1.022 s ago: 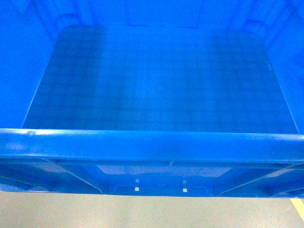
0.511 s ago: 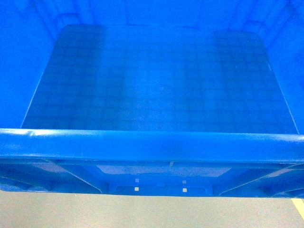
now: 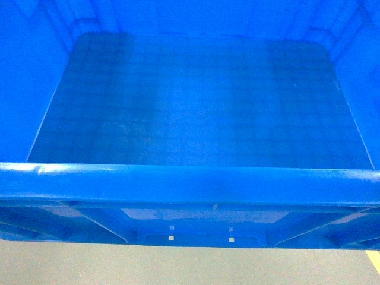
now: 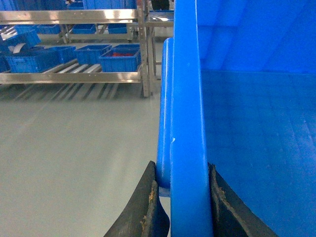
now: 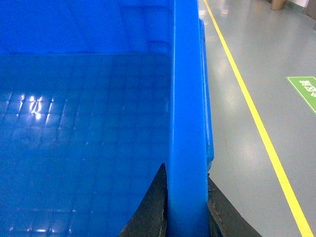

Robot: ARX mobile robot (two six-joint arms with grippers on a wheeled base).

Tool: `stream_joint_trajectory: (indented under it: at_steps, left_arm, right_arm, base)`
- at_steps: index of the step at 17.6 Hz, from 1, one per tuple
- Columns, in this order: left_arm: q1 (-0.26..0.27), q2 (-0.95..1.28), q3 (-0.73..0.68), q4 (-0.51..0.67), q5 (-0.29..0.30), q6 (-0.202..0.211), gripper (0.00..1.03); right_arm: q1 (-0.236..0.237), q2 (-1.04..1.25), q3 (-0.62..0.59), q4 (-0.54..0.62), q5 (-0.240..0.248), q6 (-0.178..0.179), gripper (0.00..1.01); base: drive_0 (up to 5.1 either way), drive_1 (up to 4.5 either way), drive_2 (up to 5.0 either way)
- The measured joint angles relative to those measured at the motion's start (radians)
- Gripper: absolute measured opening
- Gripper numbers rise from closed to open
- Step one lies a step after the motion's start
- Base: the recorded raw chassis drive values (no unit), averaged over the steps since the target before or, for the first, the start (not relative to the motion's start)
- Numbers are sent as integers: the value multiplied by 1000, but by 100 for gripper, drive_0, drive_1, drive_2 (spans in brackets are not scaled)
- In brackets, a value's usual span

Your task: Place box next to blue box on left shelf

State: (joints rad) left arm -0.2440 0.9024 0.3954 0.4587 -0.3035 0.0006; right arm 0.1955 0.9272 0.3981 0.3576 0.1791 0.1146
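The box, a large bright-blue crate, fills the head view, with its thick near rim across the lower part and its empty gridded floor beyond. My left gripper is shut on the box's left rim, one dark finger on each side of the wall. My right gripper is likewise shut on the box's right rim. In the left wrist view, far to the left, a metal roller shelf holds several blue boxes, the nearest being a blue box with something red inside.
Grey floor stretches between the box and the shelf. A yellow floor line runs along the right side, with a green floor marking beyond it. A shelf upright stands near the nearest blue box.
In the head view the box's near rim sits slightly lower than before, and the reflections on its floor have shifted.
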Motion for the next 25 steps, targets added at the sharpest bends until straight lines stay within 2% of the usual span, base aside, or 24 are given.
stream_joint_trajectory:
  at_steps: [25]
  left_arm:
    - [0,0,-2,4,0,0,18]
  right_arm:
    - [0,0,-1,3,0,0,9]
  base:
    - [10,429,-410]
